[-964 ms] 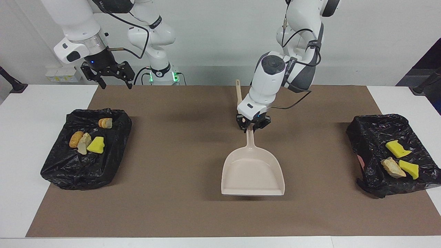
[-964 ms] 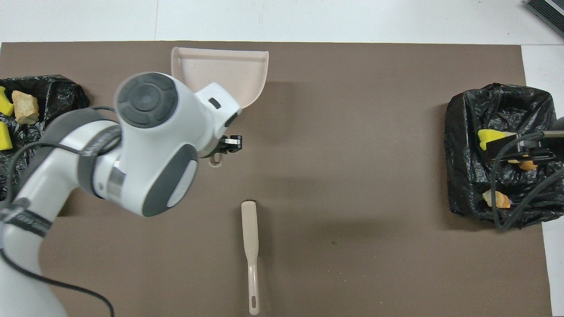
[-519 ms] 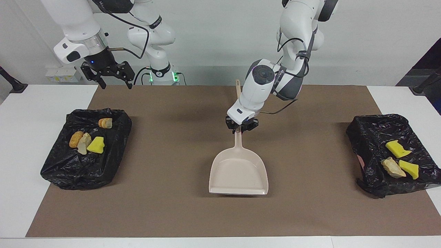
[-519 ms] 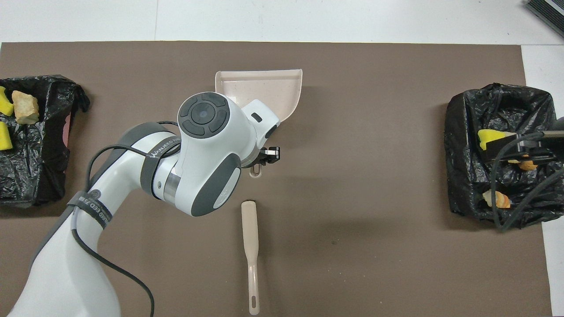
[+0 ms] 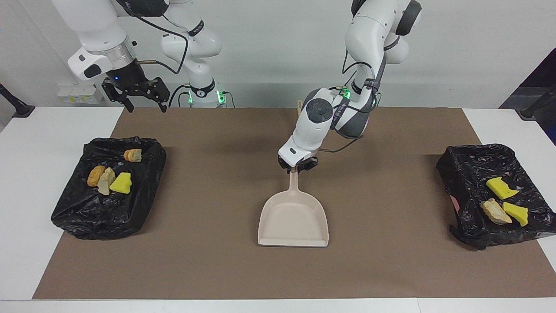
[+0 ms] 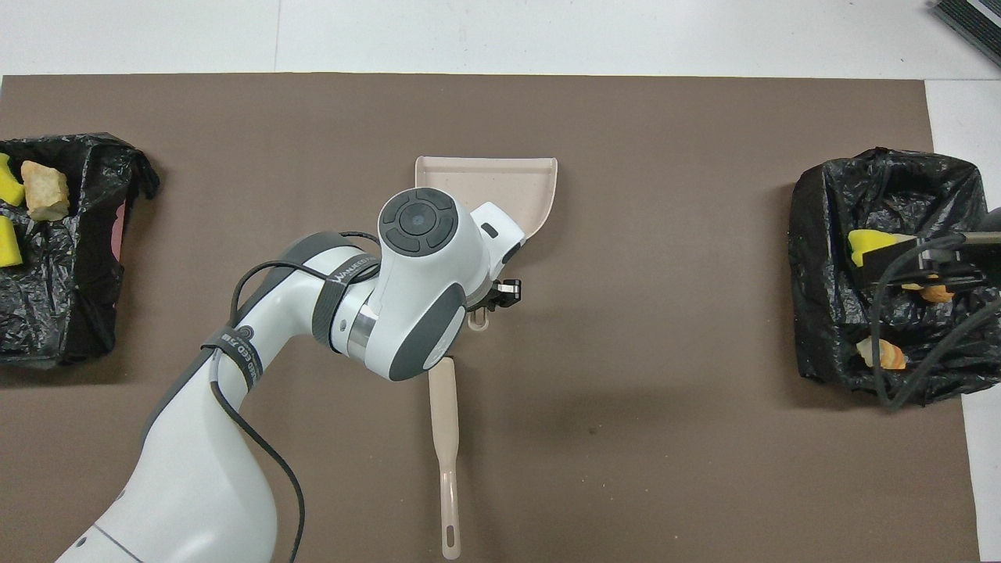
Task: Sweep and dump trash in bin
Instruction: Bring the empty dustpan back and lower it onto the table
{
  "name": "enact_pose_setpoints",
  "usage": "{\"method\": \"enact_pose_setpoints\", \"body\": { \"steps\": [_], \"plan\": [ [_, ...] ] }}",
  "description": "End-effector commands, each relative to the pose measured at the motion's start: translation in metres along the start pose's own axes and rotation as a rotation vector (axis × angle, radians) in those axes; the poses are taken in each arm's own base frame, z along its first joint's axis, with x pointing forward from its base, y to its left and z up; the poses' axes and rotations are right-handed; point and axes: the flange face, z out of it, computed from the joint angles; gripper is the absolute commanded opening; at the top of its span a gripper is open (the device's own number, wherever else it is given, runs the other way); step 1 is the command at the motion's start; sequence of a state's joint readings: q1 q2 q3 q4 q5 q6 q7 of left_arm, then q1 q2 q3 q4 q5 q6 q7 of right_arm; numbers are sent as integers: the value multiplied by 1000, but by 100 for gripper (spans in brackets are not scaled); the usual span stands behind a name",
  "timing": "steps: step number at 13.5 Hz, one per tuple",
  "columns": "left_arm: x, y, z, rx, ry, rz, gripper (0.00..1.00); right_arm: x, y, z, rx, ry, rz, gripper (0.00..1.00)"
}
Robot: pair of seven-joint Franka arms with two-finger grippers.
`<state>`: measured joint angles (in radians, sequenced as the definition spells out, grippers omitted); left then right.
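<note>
An empty beige dustpan (image 5: 293, 221) (image 6: 500, 184) lies at the middle of the brown mat, its mouth turned away from the robots. My left gripper (image 5: 295, 167) (image 6: 486, 301) is shut on the dustpan's handle. The trash lies in two bins lined with black bags. The bin (image 5: 87, 217) (image 6: 821, 328) at the right arm's end holds a yellow sponge piece (image 5: 121, 183), a cream chunk (image 5: 105, 181) and two orange lumps (image 5: 95, 175). The other bin (image 5: 460, 174) (image 6: 70, 313) holds two yellow pieces (image 5: 501, 188) and a cream chunk (image 5: 495, 211). My right gripper (image 5: 134, 93) (image 6: 915, 262) waits open, high over the first bin.
A beige brush (image 6: 443, 438) lies on the mat nearer to the robots than the dustpan, its handle pointing toward them. The left arm's body hides most of the dustpan's handle from above. White table borders the brown mat (image 5: 208, 261) at both ends.
My left gripper has carried the dustpan sideways toward the right arm's end, to the mat's middle. The right arm has stayed still.
</note>
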<state>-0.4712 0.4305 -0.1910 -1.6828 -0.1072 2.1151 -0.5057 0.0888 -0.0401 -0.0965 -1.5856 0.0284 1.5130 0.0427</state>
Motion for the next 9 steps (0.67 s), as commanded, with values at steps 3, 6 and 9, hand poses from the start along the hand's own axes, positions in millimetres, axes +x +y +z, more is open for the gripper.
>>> {"method": "enact_pose_setpoints", "body": {
  "steps": [3,6,9],
  "plan": [
    [9,-28,-57,-4,42,-61,100,-3,3,-3,6,-4,-16,100],
    [28,-85,-106,-9,107,-173,100,-3,3,-3,6,-4,-16,100],
    [29,-149,-152,17,108,-249,100,-3,3,-3,6,-4,-16,100]
  ]
}}
